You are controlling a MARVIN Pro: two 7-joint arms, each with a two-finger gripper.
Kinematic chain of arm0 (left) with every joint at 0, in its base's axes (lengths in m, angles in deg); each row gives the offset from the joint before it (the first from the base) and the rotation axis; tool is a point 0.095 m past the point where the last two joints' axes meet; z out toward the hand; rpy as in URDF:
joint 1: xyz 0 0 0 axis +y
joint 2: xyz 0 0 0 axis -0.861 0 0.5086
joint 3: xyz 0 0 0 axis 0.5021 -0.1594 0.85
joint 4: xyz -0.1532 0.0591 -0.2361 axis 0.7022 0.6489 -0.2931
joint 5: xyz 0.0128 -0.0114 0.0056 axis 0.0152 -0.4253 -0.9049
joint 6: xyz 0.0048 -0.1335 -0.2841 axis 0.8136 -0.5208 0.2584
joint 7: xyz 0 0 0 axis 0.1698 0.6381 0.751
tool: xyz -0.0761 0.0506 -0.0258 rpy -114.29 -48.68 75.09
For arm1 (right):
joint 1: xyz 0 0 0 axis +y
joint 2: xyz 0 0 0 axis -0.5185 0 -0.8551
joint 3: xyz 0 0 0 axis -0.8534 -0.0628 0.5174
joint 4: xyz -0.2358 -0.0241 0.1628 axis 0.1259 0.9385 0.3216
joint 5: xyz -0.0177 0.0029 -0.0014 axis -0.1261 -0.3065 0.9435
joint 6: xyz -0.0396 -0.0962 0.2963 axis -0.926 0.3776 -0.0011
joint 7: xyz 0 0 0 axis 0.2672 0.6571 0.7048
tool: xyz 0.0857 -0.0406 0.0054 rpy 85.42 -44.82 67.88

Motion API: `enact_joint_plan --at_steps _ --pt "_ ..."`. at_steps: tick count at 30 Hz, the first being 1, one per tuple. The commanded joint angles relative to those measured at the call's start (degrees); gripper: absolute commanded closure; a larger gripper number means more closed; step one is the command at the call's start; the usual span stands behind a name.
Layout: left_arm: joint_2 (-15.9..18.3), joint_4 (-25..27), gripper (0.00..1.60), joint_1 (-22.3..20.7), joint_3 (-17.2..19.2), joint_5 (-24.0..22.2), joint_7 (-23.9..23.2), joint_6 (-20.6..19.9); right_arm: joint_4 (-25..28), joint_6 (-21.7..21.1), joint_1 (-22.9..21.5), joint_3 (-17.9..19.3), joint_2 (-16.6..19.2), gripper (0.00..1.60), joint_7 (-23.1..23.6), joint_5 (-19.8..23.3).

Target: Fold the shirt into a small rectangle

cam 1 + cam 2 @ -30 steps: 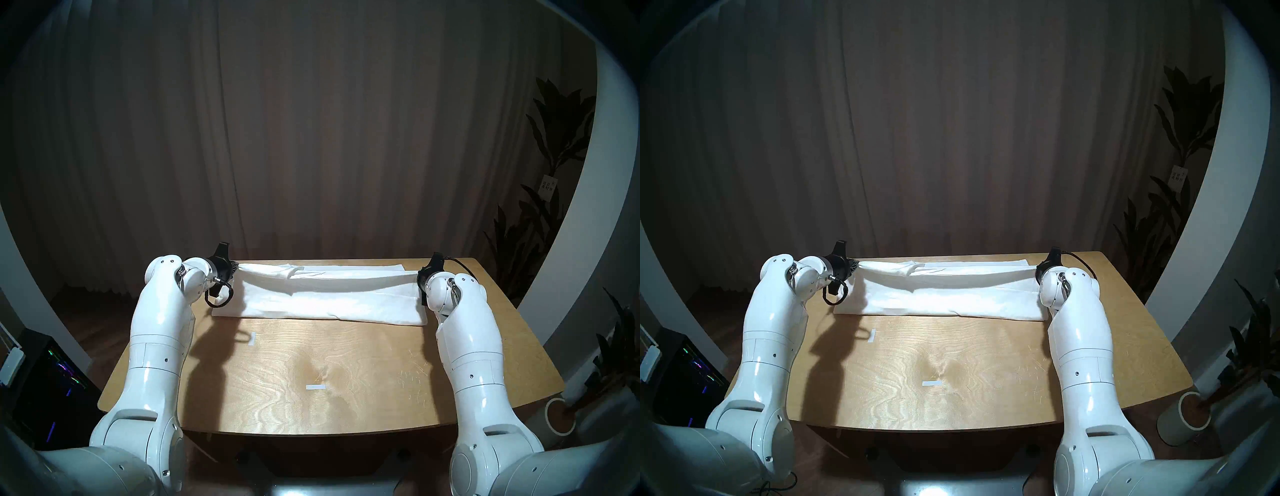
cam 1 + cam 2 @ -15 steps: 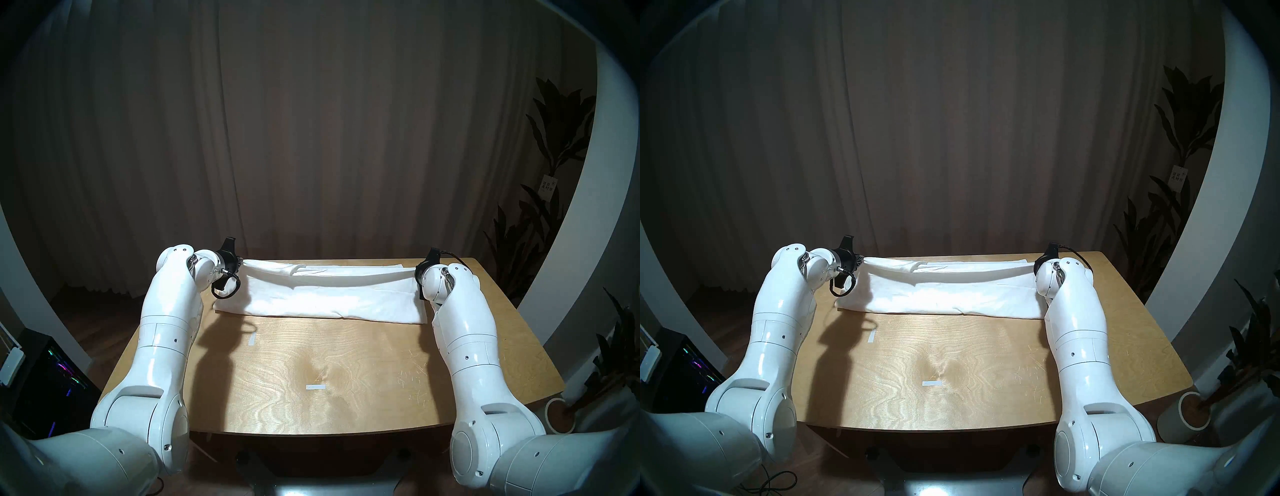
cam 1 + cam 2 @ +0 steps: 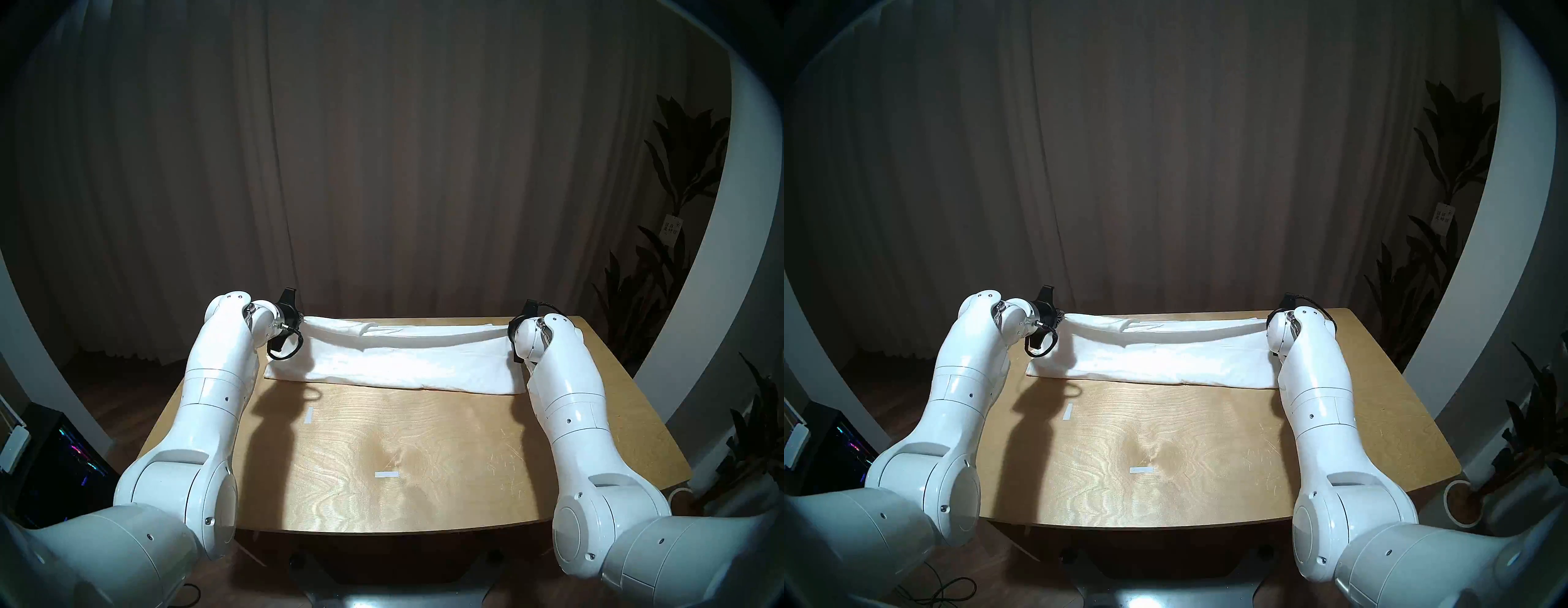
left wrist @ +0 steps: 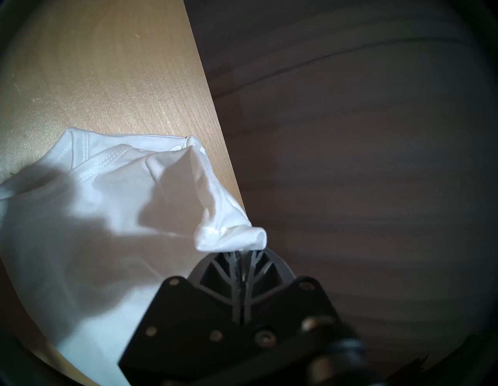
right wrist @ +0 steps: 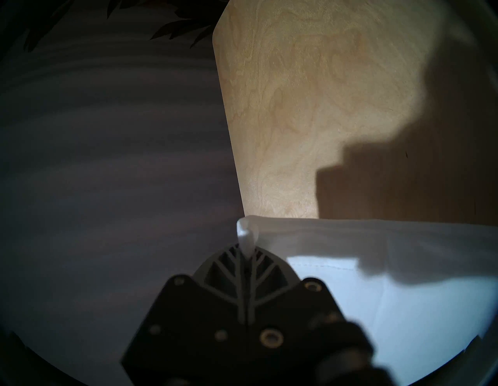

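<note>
The white shirt [image 3: 394, 361] lies as a long folded band across the far part of the wooden table [image 3: 424, 450]. Its upper layer is lifted and stretched between my two grippers. At the far left corner my left gripper [image 3: 300, 317] is shut on a bunched end of the shirt [image 4: 107, 215]; the left wrist view shows the cloth pinched at the gripper's [image 4: 242, 253] tips. My right gripper [image 5: 246, 249] is shut on the other end of the shirt [image 5: 377, 269], at the table's far edge. In the head views its wrist hides the fingers.
Two small white tape strips [image 3: 308, 415] [image 3: 387, 474] are stuck on the table nearer to me. Dark curtains hang behind the far edge. Potted plants [image 3: 679, 212] stand at the right, and a dark box with coloured lights [image 3: 63, 467] sits on the floor at the left.
Both arms have reached further towards the far edge, carrying the lifted layer of the shirt with them. The shirt's near edge has slid a little away from me.
</note>
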Motion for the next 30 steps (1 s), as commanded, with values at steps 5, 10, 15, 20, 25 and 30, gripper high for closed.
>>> enact_joint_plan --at_steps 5,10,15,20,25,30 --pt "0.07 -3.04 1.6 -5.84 -0.39 0.96 -0.94 1.15 -2.33 0.72 -4.89 -0.24 0.27 1.6 0.49 -0.32" --pt "-0.03 -4.88 1.6 -7.1 -0.73 1.42 -1.09 1.63 -3.88 0.98 -5.93 -0.44 0.27 1.6 0.5 -0.43" --pt "-0.25 -6.49 1.57 -8.71 -1.2 1.86 -1.4 2.09 -5.21 1.17 -7.16 -0.65 0.32 1.17 0.61 -0.51" --pt "-0.39 -7.73 0.19 -10.13 -1.64 2.28 -1.75 2.51 -6.09 1.32 -8.32 -0.74 0.52 0.23 0.75 -0.57" --pt "-0.5 -8.92 0.0 -11.38 -2.05 2.78 -2.11 3.07 -6.81 1.56 -9.56 -0.81 0.69 0.0 0.84 -0.73" --pt "-0.52 -9.69 0.0 -12.67 -2.32 3.22 -2.57 3.68 -7.45 1.81 -10.71 -0.84 0.88 0.0 0.95 -0.86"
